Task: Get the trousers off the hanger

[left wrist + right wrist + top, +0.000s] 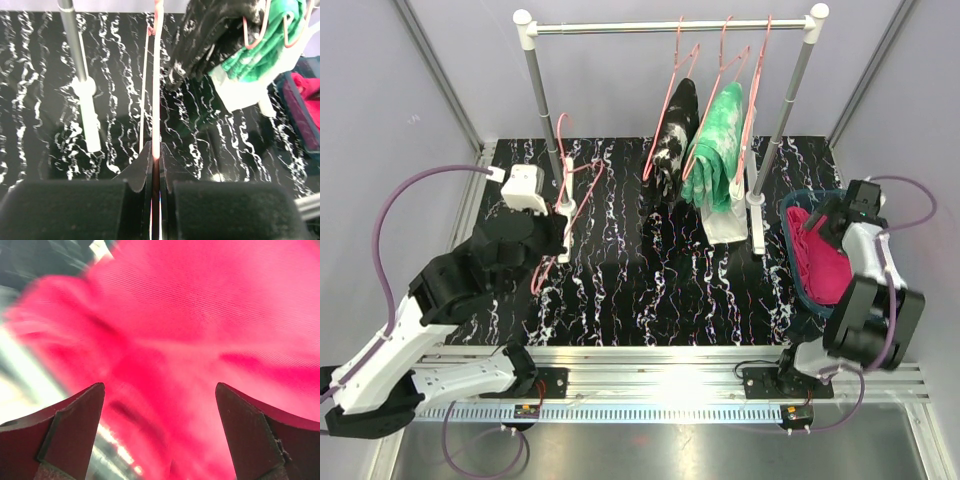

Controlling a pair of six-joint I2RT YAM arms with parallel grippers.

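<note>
In the right-hand basket (787,215), soft magenta trousers (817,262) are lying crumpled beneath the splayed right gripper (159,386), while the left gripper (156,149) is clamping a thin pink hanger (156,90), seemingly wire.

Overhead wide; right wrist close over magenta trousers (817,264).

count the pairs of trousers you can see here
4: the black marbled pair, the green tie-dye pair and a white pair hang on hangers from the rail; the magenta pair lies in the basket at the right. The basket could hide more underneath.
</note>
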